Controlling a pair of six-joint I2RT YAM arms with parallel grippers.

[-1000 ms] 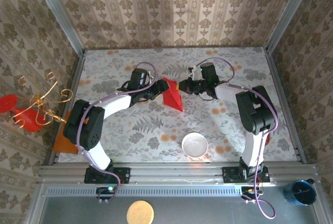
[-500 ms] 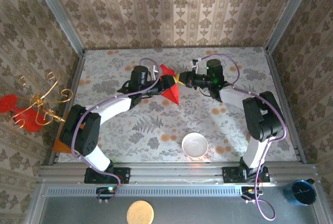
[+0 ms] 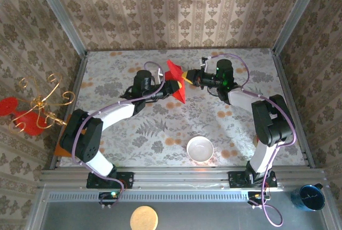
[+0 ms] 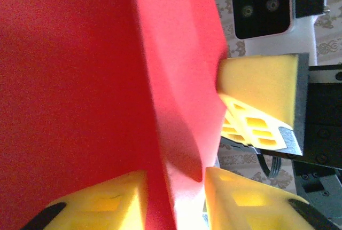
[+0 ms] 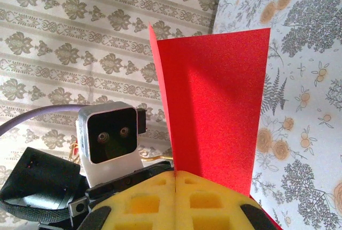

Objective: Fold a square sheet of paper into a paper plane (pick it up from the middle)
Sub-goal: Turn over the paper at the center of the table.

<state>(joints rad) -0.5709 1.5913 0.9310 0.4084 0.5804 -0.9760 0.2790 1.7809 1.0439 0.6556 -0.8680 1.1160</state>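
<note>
Partly folded sheet of thin bright red paper (image 3: 175, 82) was held clear of the floral-print tabletop (image 3: 133, 128), well beyond the small round white bowl (image 3: 200, 148) and slightly to its left. Left gripper (image 3: 169, 87) was closing on it from the bowl's left side and right gripper (image 3: 186, 77) held it from the right, the two meeting at the sheet. Judged reason: the right grip keeps the limp sheet upright while the left closes on it so a crease can be set in the air. Right wrist view: the right gripper's yellow foam pads (image 5: 144, 203) were pressed together, no gap, with the sheet's lower edge pinched in the seam and the panel standing straight up from it. Left wrist view: the left gripper's yellow pads (image 4: 107, 200) sat either side of a fold, still closing; judged not yet a firm hold. The right gripper's pads held the sheet's edge from the side
</note>
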